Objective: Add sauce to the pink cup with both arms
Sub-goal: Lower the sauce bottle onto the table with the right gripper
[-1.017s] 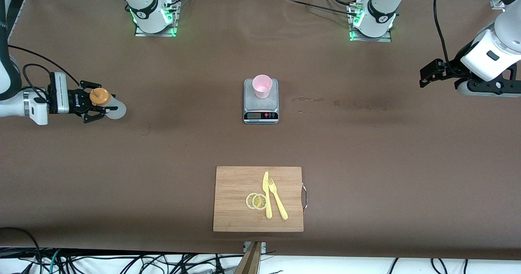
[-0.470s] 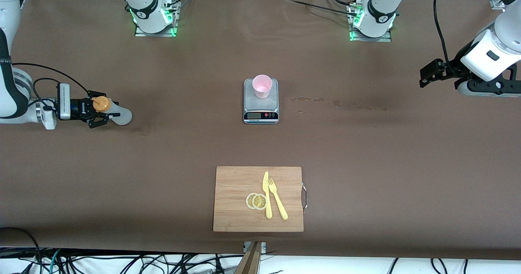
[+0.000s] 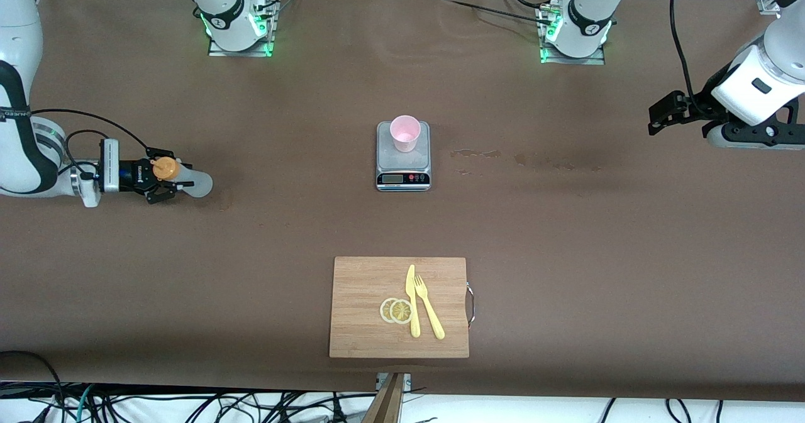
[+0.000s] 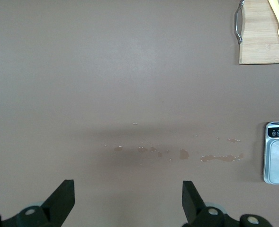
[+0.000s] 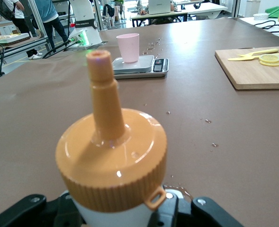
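Note:
The sauce is a whitish squeeze bottle with an orange nozzle cap. It stands upright, low over the table at the right arm's end, and my right gripper is shut on its body from the side. Its black fingers hug the bottle just under the cap. The pink cup stands upright on the grey scale at mid-table, and the right wrist view shows the cup past the nozzle. My left gripper waits open in the air over the left arm's end, with nothing between its fingers.
A wooden cutting board with two lemon slices, a yellow knife and a fork lies nearer to the front camera than the scale. Wet stains mark the brown table between the scale and the left arm's end.
My right gripper has come down toward the table with the sauce bottle and shifted slightly toward the scale. The left arm has not moved.

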